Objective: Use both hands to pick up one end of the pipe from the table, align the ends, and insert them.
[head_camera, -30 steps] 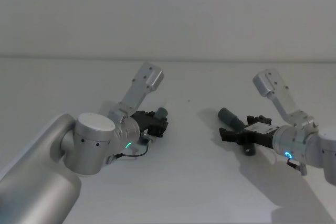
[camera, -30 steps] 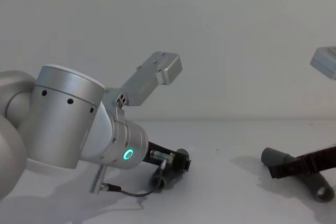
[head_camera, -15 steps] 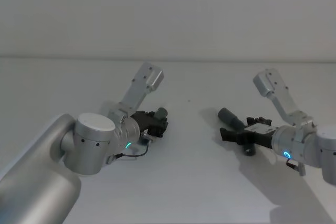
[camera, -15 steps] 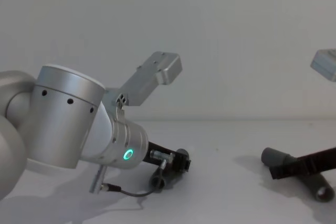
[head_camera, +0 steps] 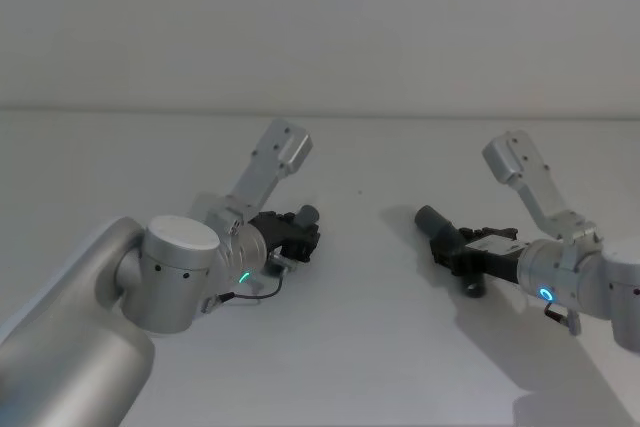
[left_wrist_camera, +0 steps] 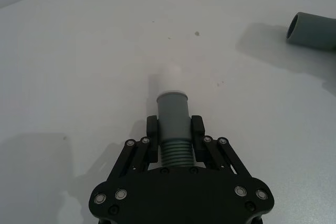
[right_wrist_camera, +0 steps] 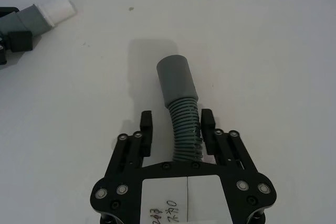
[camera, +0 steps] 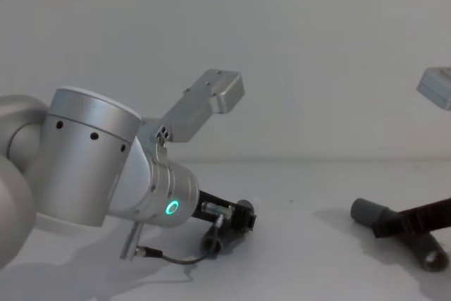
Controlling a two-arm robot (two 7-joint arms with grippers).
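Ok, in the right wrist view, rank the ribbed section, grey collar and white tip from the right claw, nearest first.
1. Ribbed section: between the right claw fingers.
2. Grey collar: just beyond, same piece.
3. White tip: farthest, on the other pipe piece.

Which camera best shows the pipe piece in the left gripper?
The left wrist view: the pipe piece lies straight ahead between the left gripper's jaws, with ribs, collar and pale tip all plain. The right wrist view shows it far off, at the picture's edge. Head and chest views show its end, small.
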